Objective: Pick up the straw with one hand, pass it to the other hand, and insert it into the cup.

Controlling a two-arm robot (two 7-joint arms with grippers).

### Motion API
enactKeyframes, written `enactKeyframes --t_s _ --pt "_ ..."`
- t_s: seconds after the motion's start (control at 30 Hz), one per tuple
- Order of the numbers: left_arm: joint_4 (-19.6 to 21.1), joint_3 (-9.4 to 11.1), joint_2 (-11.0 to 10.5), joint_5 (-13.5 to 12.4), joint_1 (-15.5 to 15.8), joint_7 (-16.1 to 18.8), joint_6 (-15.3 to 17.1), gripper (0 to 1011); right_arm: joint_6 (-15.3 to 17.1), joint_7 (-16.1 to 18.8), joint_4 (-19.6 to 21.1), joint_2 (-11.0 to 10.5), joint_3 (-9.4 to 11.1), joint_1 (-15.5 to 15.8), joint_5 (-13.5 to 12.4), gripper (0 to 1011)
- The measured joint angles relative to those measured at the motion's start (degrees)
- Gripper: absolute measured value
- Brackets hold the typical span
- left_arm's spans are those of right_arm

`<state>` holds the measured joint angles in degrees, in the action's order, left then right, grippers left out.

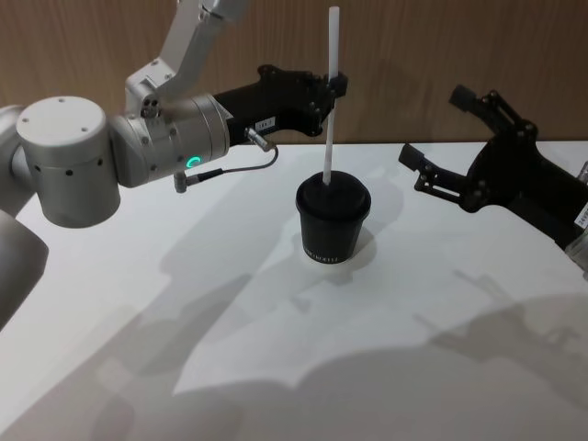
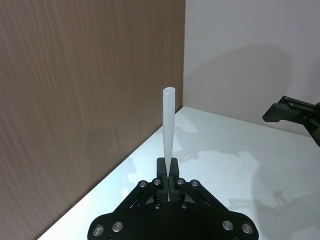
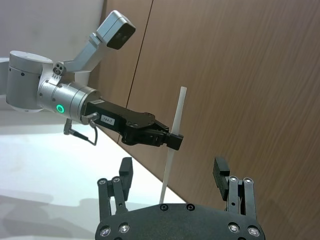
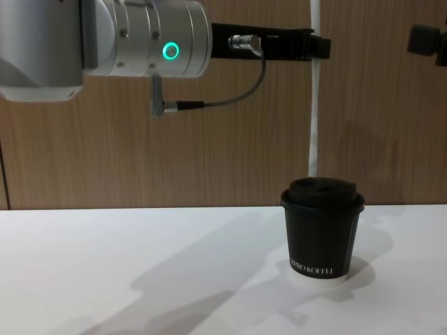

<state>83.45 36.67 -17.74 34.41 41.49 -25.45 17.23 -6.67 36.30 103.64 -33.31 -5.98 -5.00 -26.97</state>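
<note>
Standing nearly upright at the centre of the head view, the straw (image 1: 329, 129) runs its long axis top to bottom, its upper end leaning a touch right of its lower end. The lower end meets the lid (image 1: 347, 197) of the cup (image 1: 333, 228), though I cannot tell whether it has entered the lid. The left gripper (image 1: 338, 87) reaches in from the upper left, jaws pinched on the straw about midway along its length, with a thin cable (image 1: 241, 166) looping below its wrist. The cup sits mid-frame on the white table (image 1: 184, 303), with bare tabletop on every side of it. The wood wall (image 1: 423, 46) rises close behind the table's far edge. At the right edge of the frame the right gripper (image 1: 434, 126) hangs with its jaws spread wide and empty, well apart from both cup and straw.
</note>
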Motion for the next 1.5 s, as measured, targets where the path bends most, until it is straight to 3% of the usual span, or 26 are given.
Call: enactKeyframes --t_s 1.27,1.4,1.5 --pt "-3.2 -0.6 1.7 -1.9 -0.5 -0.4 -0.4 10 0.0 0.0 0.0 0.0 0.0 0.0 0.0 1001" --pt "-3.3 -0.7 1.8 -1.9 -0.6 -0.4 -0.4 63 0.0 0.0 0.0 0.0 0.0 0.0 0.0 1001" --pt "-3.4 -0.8 1.9 -2.0 -0.7 -0.3 -0.3 164 0.0 0.0 0.0 0.0 0.0 0.0 0.0 1001"
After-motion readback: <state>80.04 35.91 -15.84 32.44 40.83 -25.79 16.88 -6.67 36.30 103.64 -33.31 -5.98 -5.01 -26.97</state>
